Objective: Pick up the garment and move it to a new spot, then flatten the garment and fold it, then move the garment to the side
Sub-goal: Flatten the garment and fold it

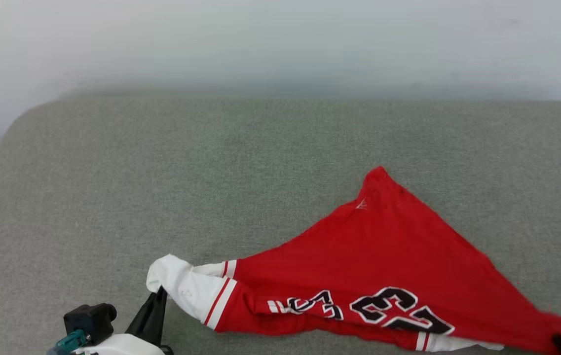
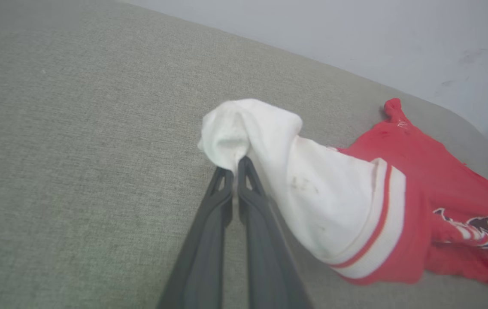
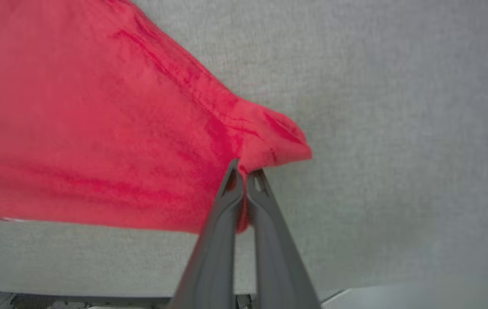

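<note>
One garment (image 1: 384,246), stretched between left gripper (image 2: 236,165), right gripper (image 3: 246,169)

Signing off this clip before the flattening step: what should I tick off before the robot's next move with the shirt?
1. Left gripper shut on the white sleeve: ok.
2. Right gripper shut on the red corner: ok.
3. Shirt stretched between the two grips: ok, its near edge runs fairly straight.
4. Shirt lying flat: not ok, it forms a triangle and the numbers are creased.
5. Far tip resting on the cushion: ok.
6. Second sleeve spread out: cannot tell, it is mostly tucked under.
</note>
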Controlling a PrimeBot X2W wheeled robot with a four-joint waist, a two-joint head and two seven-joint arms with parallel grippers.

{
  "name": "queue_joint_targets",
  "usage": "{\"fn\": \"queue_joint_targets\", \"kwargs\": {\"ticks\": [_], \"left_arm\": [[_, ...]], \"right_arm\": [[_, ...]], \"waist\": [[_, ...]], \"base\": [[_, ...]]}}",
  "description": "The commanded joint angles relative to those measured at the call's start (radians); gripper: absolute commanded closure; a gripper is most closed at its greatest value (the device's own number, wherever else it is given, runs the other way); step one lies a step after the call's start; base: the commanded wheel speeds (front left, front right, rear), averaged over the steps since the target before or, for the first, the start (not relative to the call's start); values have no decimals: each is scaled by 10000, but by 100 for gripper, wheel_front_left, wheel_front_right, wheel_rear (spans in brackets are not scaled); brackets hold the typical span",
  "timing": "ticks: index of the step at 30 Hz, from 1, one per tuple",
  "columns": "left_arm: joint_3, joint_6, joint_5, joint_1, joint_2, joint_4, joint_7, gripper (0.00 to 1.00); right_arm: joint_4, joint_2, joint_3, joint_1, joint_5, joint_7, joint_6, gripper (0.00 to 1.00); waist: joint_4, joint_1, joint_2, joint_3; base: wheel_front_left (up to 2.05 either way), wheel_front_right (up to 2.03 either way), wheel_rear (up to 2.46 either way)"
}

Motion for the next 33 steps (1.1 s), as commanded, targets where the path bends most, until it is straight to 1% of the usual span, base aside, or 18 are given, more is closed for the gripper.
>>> {"fn": "queue_joint_targets", "kwargs": {"ticks": [1, 4, 7, 8, 9, 10, 13, 18, 19, 21, 23, 25, 28, 30, 33], "left_arm": [[23, 70, -65, 189, 60, -2, 68, 100], [-4, 74, -96, 286, 121, 37, 134, 100], [-52, 73, -120, 376, 150, 76, 186, 100], [-68, 95, -121, 388, 156, 64, 227, 100], [-74, 91, -124, 394, 164, 30, 244, 100], [-80, 101, -131, 396, 172, 2, 260, 100], [-114, 104, -132, 400, 188, -35, 317, 100], [-166, 97, -118, 243, 206, -103, 365, 100], [-187, 85, -94, 178, 202, -119, 373, 100], [-220, 41, -50, 29, 197, -171, 370, 100], [-253, 9, -20, -159, 179, -197, 343, 100], [-315, -57, 55, -386, 133, -214, 307, 100], [-428, -162, 145, -762, 29, -240, 256, 100], [-507, -236, 185, -1012, -67, -265, 210, 100], [-612, -320, 229, -1294, -174, -311, 96, 100]], "right_arm": [[-301, 384, -123, 767, -57, -49, -10, 100], [-566, 1195, -280, 1885, -80, -94, -10, 100], [-532, 1759, -269, 2697, -113, -270, -10, 100], [-472, 1882, -229, 2875, -67, -390, -10, 86], [-428, 1970, -176, 3007, -23, -573, -9, 40], [-389, 2037, -134, 3050, 92, -836, -9, 0], [-398, 2135, 18, 2841, 299, -2263, -9, 0], [-307, 2170, 391, 2103, 407, -5398, -9, 0], [-251, 2084, 446, 1869, 331, -5986, -9, 0], [30, 1897, 637, 1355, 256, -6829, -9, 0], [426, 1690, 840, 741, 182, -7392, -9, 0], [876, 1451, 1143, 12, 123, -7626, -7, 0], [1563, 959, 1837, -1153, 114, -7261, -9, 0], [1996, 577, 2445, -1920, 320, -6642, -7, 0], [2593, -54, 3226, -3036, 676, -5132, -9, 0]], "waist": [[-261, 3, -1, -332], [-299, 3, -1, -513], [-311, 3, -1, -643], [-324, 3, -1, -678], [-332, 3, -1, -694], [-339, 3, -1, -696], [-356, 3, -1, -681], [-322, 3, -1, -529], [-295, 3, -1, -467], [-235, 3, -1, -286], [-164, 3, -1, -56], [-55, 3, -1, 186], [158, 3, -1, 560], [311, 3, -1, 809], [550, 3, -1, 1115]], "base": [[0, 0, 0], [0, 0, 0], [0, 0, 0], [0, 0, 0], [0, 0, 0], [0, 0, 0], [0, 0, 0], [0, 0, 0], [0, 0, 0], [0, 0, 0], [0, 0, 0], [0, 0, 0], [0, 0, 0], [0, 0, 0], [0, 0, 0]]}}
